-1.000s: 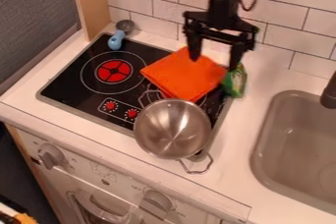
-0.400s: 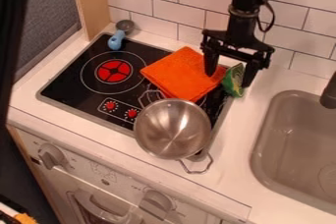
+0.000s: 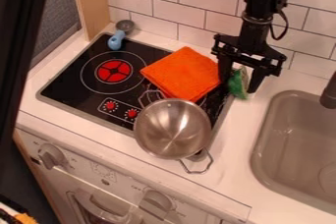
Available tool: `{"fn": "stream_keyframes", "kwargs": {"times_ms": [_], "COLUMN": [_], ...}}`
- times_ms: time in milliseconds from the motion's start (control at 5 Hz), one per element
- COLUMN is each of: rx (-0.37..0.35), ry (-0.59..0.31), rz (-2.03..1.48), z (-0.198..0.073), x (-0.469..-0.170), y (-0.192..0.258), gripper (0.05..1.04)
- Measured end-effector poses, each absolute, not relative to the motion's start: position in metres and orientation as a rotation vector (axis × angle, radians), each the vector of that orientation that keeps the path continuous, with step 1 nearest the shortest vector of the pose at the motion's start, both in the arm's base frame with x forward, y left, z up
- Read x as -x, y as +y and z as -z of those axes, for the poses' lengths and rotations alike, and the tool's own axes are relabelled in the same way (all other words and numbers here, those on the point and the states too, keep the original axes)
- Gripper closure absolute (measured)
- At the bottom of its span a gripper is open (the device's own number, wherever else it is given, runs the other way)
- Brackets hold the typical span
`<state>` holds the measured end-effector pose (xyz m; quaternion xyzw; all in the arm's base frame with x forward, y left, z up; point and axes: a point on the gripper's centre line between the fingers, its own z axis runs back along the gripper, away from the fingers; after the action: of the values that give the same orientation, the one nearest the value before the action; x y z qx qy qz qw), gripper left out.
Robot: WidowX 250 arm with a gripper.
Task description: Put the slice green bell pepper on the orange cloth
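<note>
One wide-spread black gripper (image 3: pixel 239 86), mine, has shifted to straddle the curved green bell pepper slice (image 3: pixel 237 89), likely ready to grasp.

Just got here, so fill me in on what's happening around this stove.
A black robot arm has its open pincer lowered around the green bell pepper slice, beside the folded orange cloth. The cloth lies on the stove, behind a metal pot. The slice is not on the cloth yet; gripping it looks like the next step.
</note>
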<state>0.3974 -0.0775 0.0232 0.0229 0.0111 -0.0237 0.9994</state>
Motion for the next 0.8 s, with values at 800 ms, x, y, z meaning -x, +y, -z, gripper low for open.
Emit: {"fn": "stream_keyframes", "kwargs": {"times_ms": [800], "rx": [-0.097], "ry": [-0.023], "rz": [-0.063], "z": [-0.067], "x": [-0.383], "y": [-0.02], "gripper": [0.649]}}
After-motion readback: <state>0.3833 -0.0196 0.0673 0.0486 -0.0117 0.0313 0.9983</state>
